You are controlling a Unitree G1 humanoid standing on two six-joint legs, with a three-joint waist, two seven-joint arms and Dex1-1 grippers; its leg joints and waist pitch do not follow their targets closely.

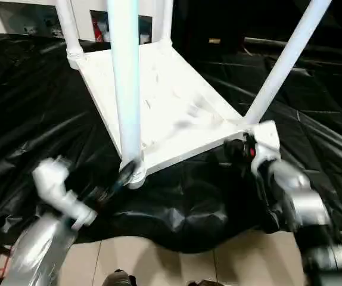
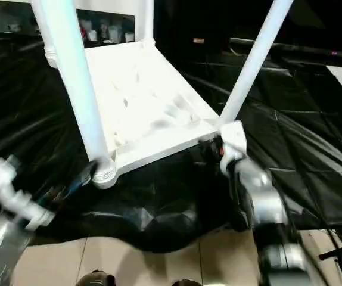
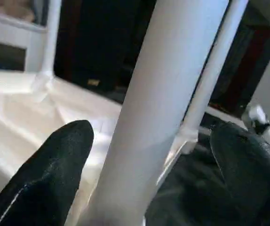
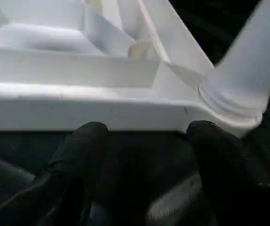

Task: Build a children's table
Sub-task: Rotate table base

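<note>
Head cameras: the children's table (image 1: 159,101) lies upside down on the black-draped tabletop (image 1: 34,113), all four white legs standing up from its corner sockets. The left gripper (image 1: 123,173) sits at the base of the nearest leg (image 1: 126,77), close to the draped tabletop's front edge; the right gripper (image 2: 210,149) is at the neighbouring near corner, beside the leg (image 2: 251,59) there.

Left wrist camera: the left gripper's black fingers (image 3: 55,174) are spread wide on either side of the nearest leg, not pressing it.

Right wrist camera: the right gripper's fingers (image 4: 78,155) stand apart just below the table's ribbed rim (image 4: 88,113), holding nothing, with a leg socket (image 4: 231,106) nearby.
</note>
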